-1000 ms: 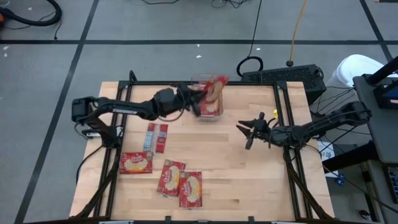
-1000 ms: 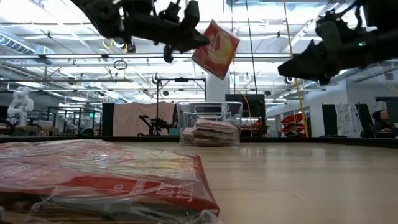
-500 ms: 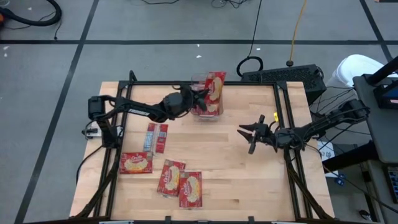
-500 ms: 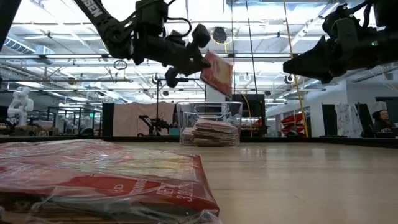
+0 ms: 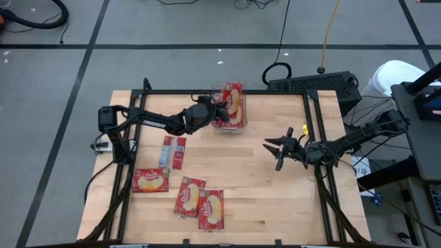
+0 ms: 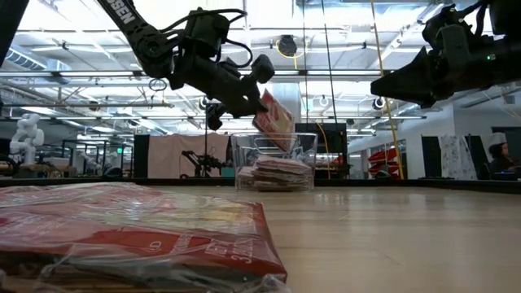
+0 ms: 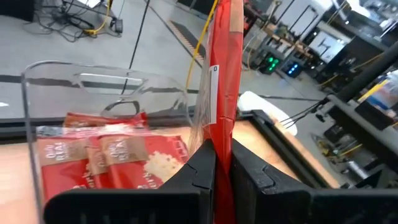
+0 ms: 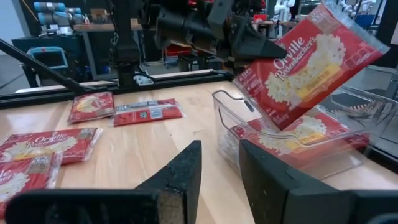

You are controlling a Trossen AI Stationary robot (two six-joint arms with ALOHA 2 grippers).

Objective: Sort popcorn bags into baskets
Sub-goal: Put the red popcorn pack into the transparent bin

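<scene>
Bag point(image 5: 235, 105) pinched by one edge in left gripper point(image 5: 219, 110), fingers clamped tight on it, hanging tilted just above the open bin point(image 5: 227, 128) at the table's point(image 5: 275, 200) far edge. Stack of bags point(image 6: 273, 173) already lying flat inside the bin. Seen from the left wrist, held bag edge-on over the stack, clear wall just beside it.

To place it well: lower until the bottom edge sits inside the rim, tip toward flat so it lands on the stack rather than catching the wall, and only then release. Likely worth clearing the near rim before easing off, since a tilted packet could lean on the wall and slide out.

Four bags left on the table nearer the front: one narrow point(image 5: 173, 151), one flat point(image 5: 151, 180), two touching point(image 5: 200, 203).

Right gripper point(image 5: 274, 148) waiting over bare wood, well apart from the bin, fingers apart and holding nothing
</scene>
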